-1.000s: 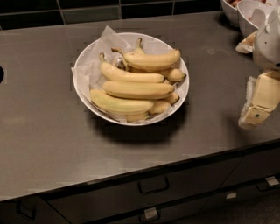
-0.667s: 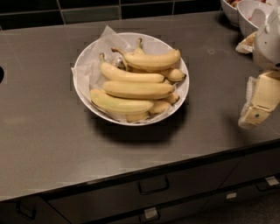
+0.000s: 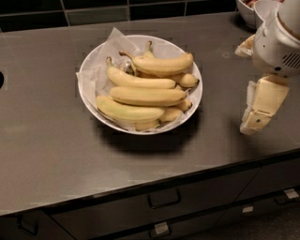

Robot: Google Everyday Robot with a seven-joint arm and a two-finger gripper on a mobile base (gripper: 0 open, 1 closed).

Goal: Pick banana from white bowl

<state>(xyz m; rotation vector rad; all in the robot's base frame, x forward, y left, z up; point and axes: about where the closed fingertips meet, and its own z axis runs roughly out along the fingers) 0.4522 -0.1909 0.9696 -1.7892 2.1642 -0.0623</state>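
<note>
- Well, the gripper [image 3: 257, 112] hung at the right side, low over the counter [image 3: 51, 140] and close to its front edge.
- It held nothing, and it was spread wide.
- It pointed down and a little to the left.
- It was well apart from the white bowl [image 3: 199, 96], with bare counter between them.
- The white bowl sat near the middle of the counter, to the left of the gripper.
- Crinkled white paper [image 3: 115, 41] lined the bowl and stuck up past the back rim.
- The banana [image 3: 164, 65] lay at the top of the pile, toward the back of the bowl.
- Its thin brown stem pointed left, and its other end pointed toward the gripper.
- It rested on the other bananas [image 3: 145, 96], which lay side by side below it.
- More white dishes [image 3: 251, 10], maybe small bowls, sat at the far right corner, behind the gripper.
- Black tiles [image 3: 93, 11] ran along the wall at the back.
- Dark drawers [image 3: 164, 199] with handles were under the counter's front edge.
</note>
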